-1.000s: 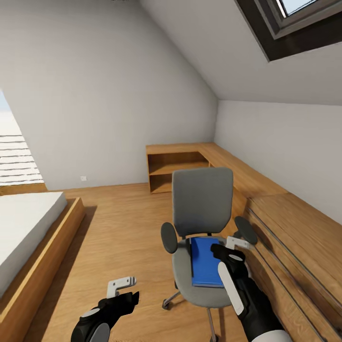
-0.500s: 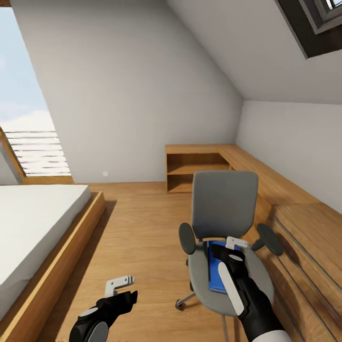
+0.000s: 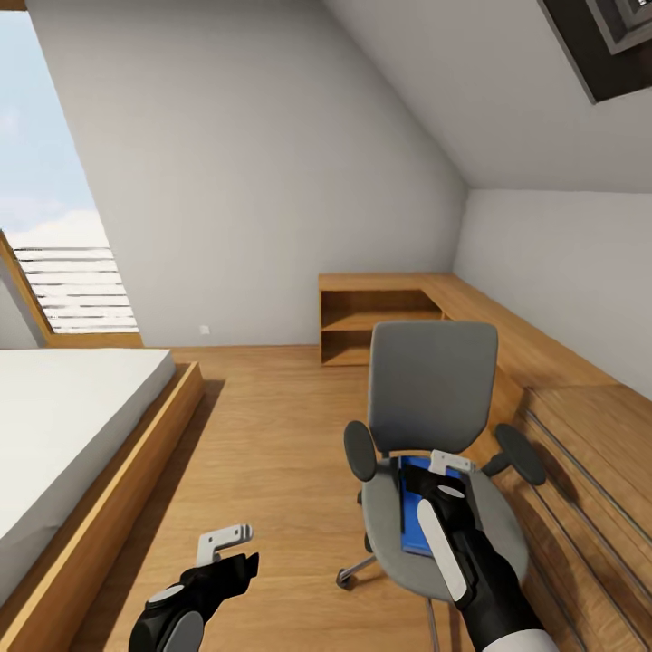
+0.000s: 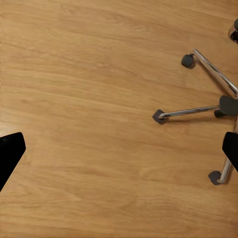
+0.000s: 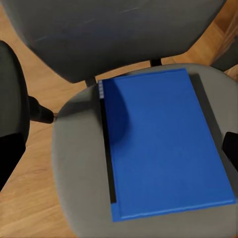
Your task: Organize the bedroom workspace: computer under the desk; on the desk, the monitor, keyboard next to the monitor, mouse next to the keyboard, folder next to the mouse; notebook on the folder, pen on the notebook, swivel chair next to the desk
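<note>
Since half-second-earlier frame, scene barely shifts: right gripper [image 3: 450, 468], spread wide, stays over flat blue folder [image 5: 163, 144] on grey swivel chair [image 3: 433, 385]; descent next. Left gripper [image 3: 226, 544] open, idle.

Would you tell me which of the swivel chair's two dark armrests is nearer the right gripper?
The one on the bed side: in the wrist view the right gripper sits closer to it than to the wooden-bench-side armrest, above the blue folder.
</note>
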